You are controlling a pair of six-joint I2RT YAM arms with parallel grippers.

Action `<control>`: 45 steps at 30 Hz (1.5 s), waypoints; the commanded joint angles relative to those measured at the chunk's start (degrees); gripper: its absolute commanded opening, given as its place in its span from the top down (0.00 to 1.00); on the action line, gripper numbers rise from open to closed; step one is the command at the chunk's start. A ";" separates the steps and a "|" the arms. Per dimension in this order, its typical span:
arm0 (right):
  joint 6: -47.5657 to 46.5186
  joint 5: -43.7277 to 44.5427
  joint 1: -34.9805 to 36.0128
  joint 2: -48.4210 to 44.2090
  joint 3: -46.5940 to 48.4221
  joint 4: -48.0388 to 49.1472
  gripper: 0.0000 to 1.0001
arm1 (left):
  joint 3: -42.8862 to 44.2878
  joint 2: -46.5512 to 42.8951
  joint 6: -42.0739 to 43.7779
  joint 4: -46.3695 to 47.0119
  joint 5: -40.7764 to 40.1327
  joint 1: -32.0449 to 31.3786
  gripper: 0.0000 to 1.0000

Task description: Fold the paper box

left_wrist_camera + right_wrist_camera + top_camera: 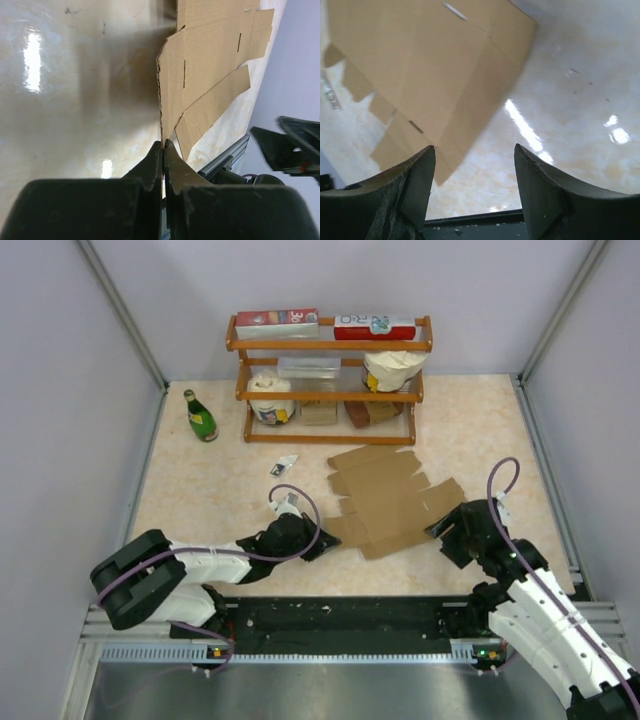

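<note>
The surface (200,490) is pretty glossy, so my guess is the cardboard will skate if I shove it instead of holding it.

The paper box (385,502) is a die-cut sheet lying open around the middle of the surface, a bit right of centre. From the top cam I can't see any wall or flap standing up, so I'd call the fold barely started.

The left jaws are shut tight at the sheet's near left corner. In the left wrist view the cardboard edge (161,100) runs straight into the tips, so I read that as a pinch on the sheet, but a thin one. The right jaws are open with nothing in them, just beside the near right corner. A corner of the sheet (440,172) pokes in next to one finger (417,185).

How I'd play it:
- Keep the left pinch as the anchor and don't yank, since a bite that shallow could slip off.
- Slide the right jaws further onto their corner before closing, so they grab a whole flap and not just the tip.
- Lift along a score line, slowly, so the panel hinges rather than buckles.
</note>
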 commanded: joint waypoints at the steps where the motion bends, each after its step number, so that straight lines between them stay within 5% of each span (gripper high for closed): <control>1: 5.57 -1.11 0.92 -0.56 -3.74 -1.91 0.36 | 2.98 1.03 -2.51 2.68 -4.85 -2.21 1.00; 22: 10.58 -2.96 0.83 1.55 -16.67 13.29 0.42 | 3.78 3.05 -6.02 3.91 -6.26 -8.55 1.00; 39: 9.18 -2.18 0.83 2.70 -17.38 16.91 0.83 | 3.95 3.76 -8.40 5.31 -6.26 -11.27 1.00; 43: 6.46 0.37 0.83 0.94 -14.04 13.49 0.97 | 3.95 2.18 -8.14 4.70 -5.56 -11.27 0.63; 45: 4.26 2.12 0.83 0.76 -11.59 11.38 1.00 | 4.13 0.69 -7.26 4.09 -5.03 -11.27 0.25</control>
